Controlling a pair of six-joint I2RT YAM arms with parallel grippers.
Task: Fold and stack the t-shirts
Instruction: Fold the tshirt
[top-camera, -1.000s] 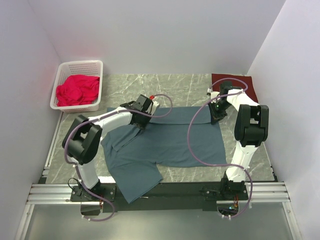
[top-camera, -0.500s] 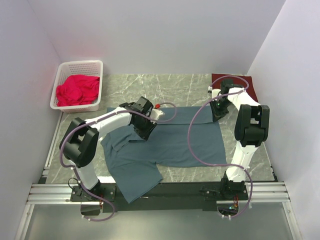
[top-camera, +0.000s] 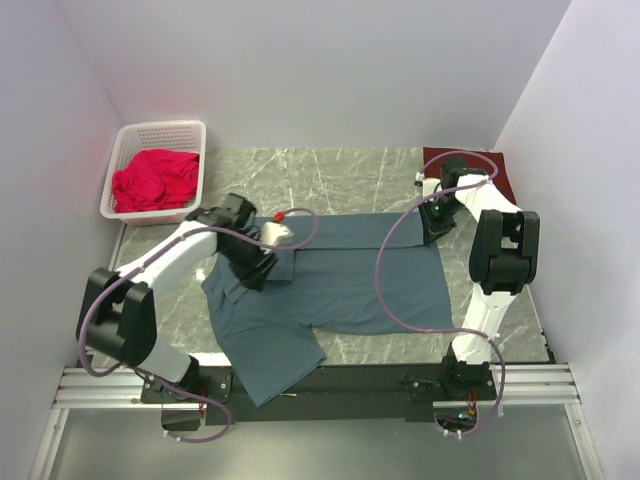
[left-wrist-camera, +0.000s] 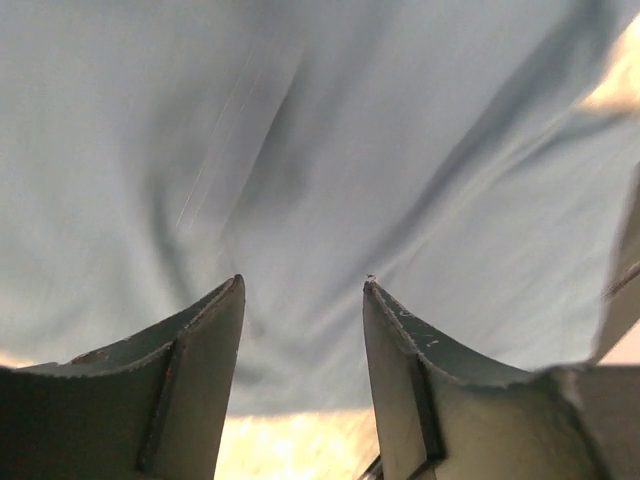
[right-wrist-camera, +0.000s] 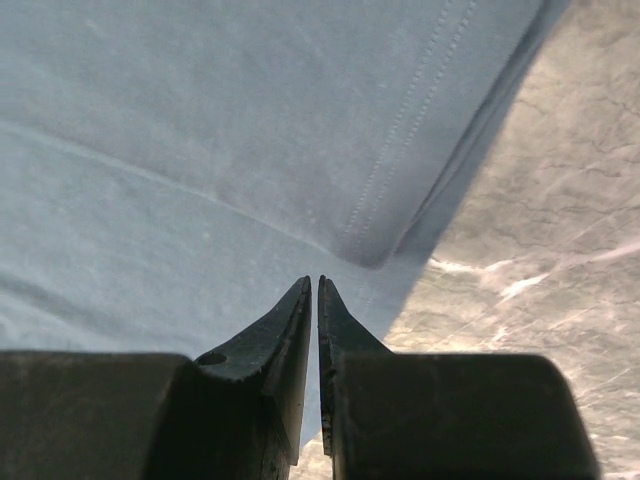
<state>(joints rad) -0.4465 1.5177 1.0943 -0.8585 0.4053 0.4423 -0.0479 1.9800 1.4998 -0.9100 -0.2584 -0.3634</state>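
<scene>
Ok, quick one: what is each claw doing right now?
Left claw: open, nothing between the jaws, over the blue-grey t-shirt.
Right claw: shut, no cloth visibly pinched.

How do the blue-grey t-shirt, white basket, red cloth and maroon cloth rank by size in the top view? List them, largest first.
1. blue-grey t-shirt
2. white basket
3. red cloth and maroon cloth: unsure. They look alike, and the right arm hides part of the maroon one.

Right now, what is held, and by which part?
Nothing: left fingers stand open over the blue-grey t-shirt; right fingers shut beside its folded corner, no cloth between.
</scene>
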